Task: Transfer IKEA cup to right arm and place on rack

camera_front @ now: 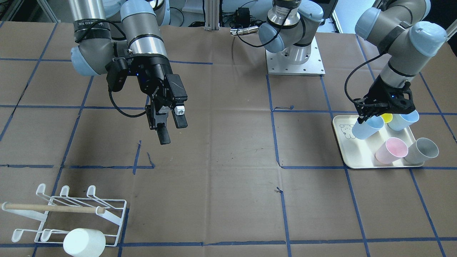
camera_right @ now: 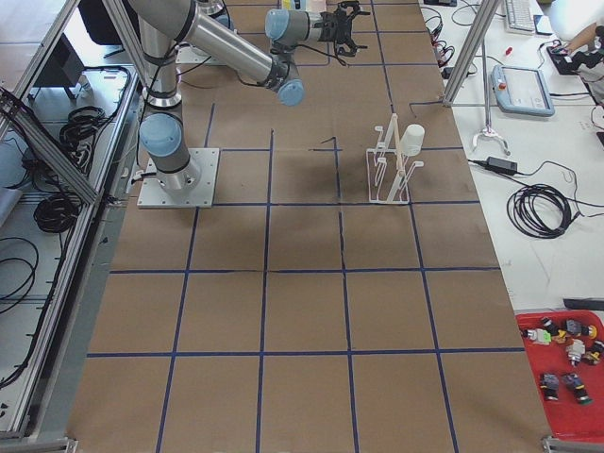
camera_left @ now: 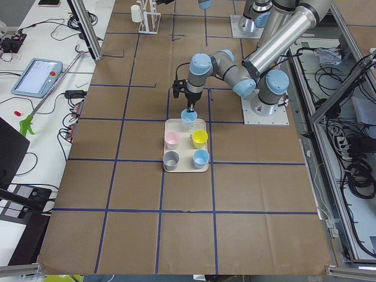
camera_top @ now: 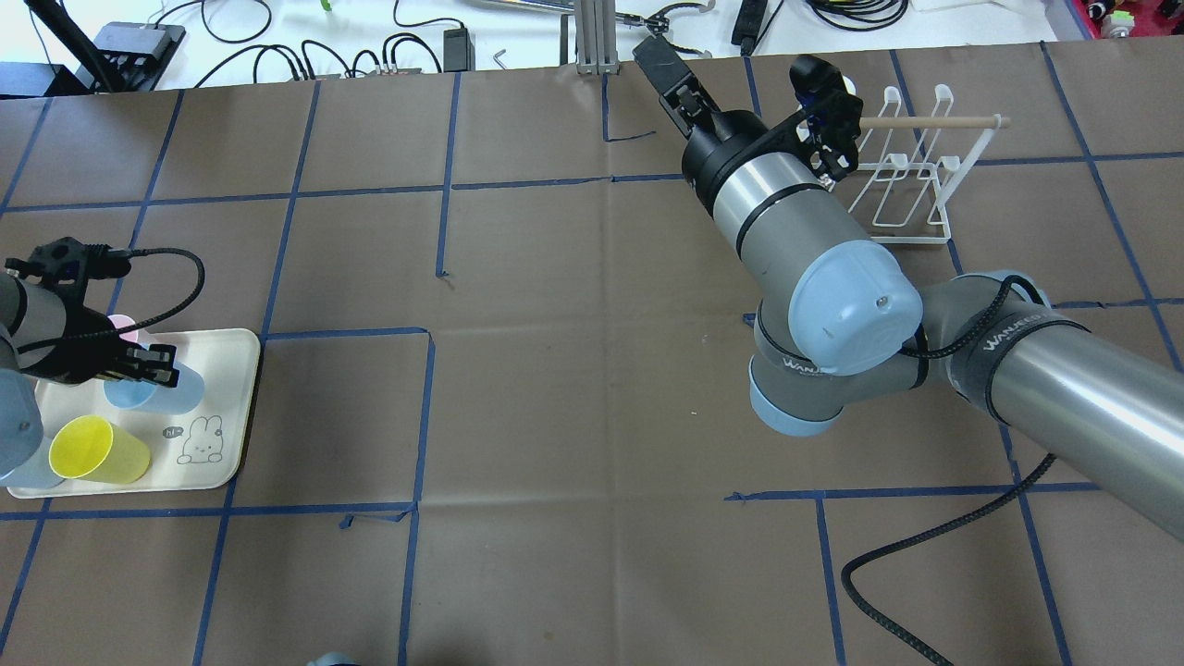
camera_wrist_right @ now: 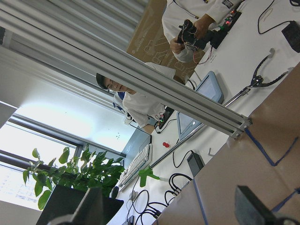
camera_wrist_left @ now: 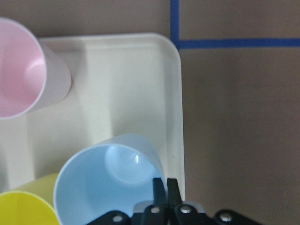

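The left tool is pinching the thin wall of a light blue cup, with its two black fingers pressed together on the rim. The cup is smooth matte plastic, tapered, and is tilting over one corner of a cream tray with rounded corners; I cannot tell whether its base is touching the tray. A yellow cup is sitting just beside it, and a pink cup is standing apart. A second blue cup is crowding the tool's far side, and a grey cup is sitting at the tray's edge. A line drawing of a rabbit is showing on the tray, with a tiny bubble that seems to read "hi".

The right tool is hanging above the tabletop with its black fingers spread and gripping nothing. The right arm is silver-grey metal with pale blue caps. A black strap on it is carrying white lettering too small to read surely.

The rack, made of white wire with hooked prongs, is standing well apart from the tray at the tabletop's other end. It is carrying a light wooden dowel and a white cup. Creased brown paper is covering the tabletop, and blue tape is marking it in squares.
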Controlling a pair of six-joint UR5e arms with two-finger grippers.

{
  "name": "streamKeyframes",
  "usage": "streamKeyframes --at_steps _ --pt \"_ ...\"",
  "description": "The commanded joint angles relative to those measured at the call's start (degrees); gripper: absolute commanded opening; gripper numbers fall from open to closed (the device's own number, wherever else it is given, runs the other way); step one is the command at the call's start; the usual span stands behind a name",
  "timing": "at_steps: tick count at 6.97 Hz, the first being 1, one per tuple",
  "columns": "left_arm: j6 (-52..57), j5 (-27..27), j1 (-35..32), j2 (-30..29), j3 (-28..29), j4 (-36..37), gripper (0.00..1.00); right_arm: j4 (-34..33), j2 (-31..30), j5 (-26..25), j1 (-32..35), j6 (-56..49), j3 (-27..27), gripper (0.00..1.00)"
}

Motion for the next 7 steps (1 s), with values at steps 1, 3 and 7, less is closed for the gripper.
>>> streamKeyframes --at_steps 1,3,7 --pt "-0.4 -2.2 -7.3 -1.7 14.1 -13.9 0.00 -1.8 -0.8 -0.6 0.4 7.2 4.2 1.00" --pt "-1.6 -2.3 -16.3 -10.8 34.4 -25.9 0.00 -1.7 -3.3 -0.7 0.4 7.0 6.5 1.00" --pt "-1.0 -26.5 -24.6 -13.4 40.5 -14.1 0.01 -2.0 -4.5 -0.3 0.3 10.7 8.8 1.00"
